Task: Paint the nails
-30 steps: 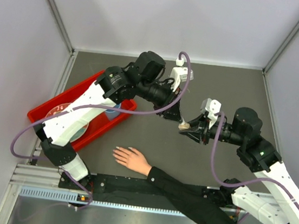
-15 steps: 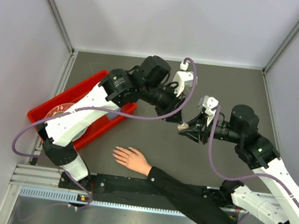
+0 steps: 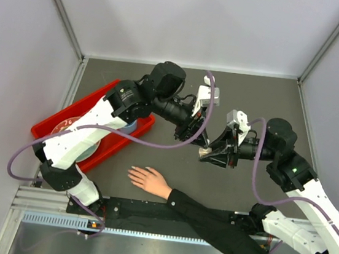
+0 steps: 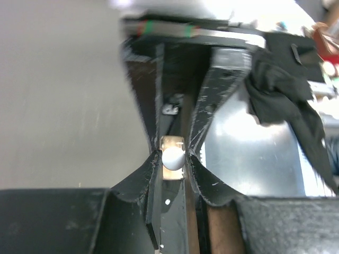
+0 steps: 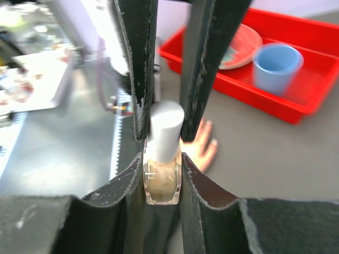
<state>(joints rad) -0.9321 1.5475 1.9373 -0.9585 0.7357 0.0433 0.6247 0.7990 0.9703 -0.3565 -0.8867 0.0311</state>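
Note:
A flesh-toned hand (image 3: pixel 149 179) with a black sleeve lies flat on the table, fingers spread to the left. Its pale nails (image 3: pixel 132 172) are tiny; the right wrist view shows them blurred (image 5: pixel 214 142). My right gripper (image 3: pixel 209 155) is shut on a small tan polish bottle (image 5: pixel 161 182) and holds it above the table, right of the hand. My left gripper (image 3: pixel 202 143) comes from above, shut on the bottle's white cap (image 5: pixel 166 131). The cap also shows in the left wrist view (image 4: pixel 173 157), between my left gripper's (image 4: pixel 173 159) fingers.
A red tray (image 3: pixel 116 146) stands at the left under the left arm, holding a blue cup (image 5: pixel 276 66) and a plate (image 5: pixel 241 45). The sleeved arm (image 3: pixel 225 230) runs along the near edge. Grey walls close in the table at the back and both sides.
My left gripper has moved slightly, still closed on the cap of the bottle. My right gripper has shifted slightly down and left with the bottle. The hand has not moved.

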